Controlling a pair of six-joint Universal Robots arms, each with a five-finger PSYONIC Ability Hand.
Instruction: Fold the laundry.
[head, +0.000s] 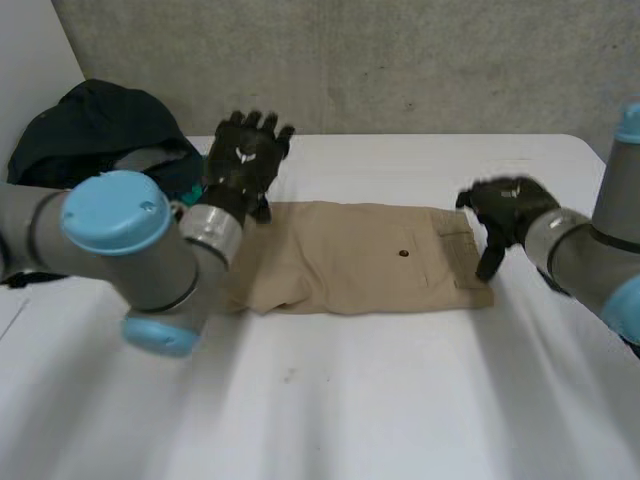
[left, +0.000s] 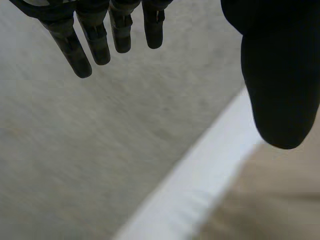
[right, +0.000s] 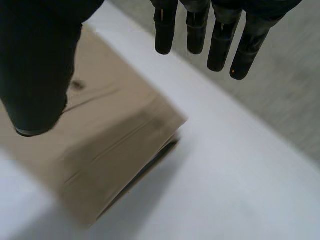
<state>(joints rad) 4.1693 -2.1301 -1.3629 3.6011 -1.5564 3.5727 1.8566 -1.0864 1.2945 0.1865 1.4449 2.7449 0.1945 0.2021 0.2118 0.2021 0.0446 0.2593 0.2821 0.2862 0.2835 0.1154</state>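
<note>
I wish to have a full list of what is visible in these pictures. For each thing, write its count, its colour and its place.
tan garment: one, tan, folded flat at the middle of the table.
pile of dark clothes: one, black and dark green, at the table's far left corner.
table: one, white, under everything.
wall: one, grey, behind the table.
left arm: one, grey with light-blue caps, reaching in from the left.
right arm: one, same colours, reaching in from the right.
left hand: one, black, open, raised by the garment's left end.
right hand: one, black, open, at the garment's right end.
</note>
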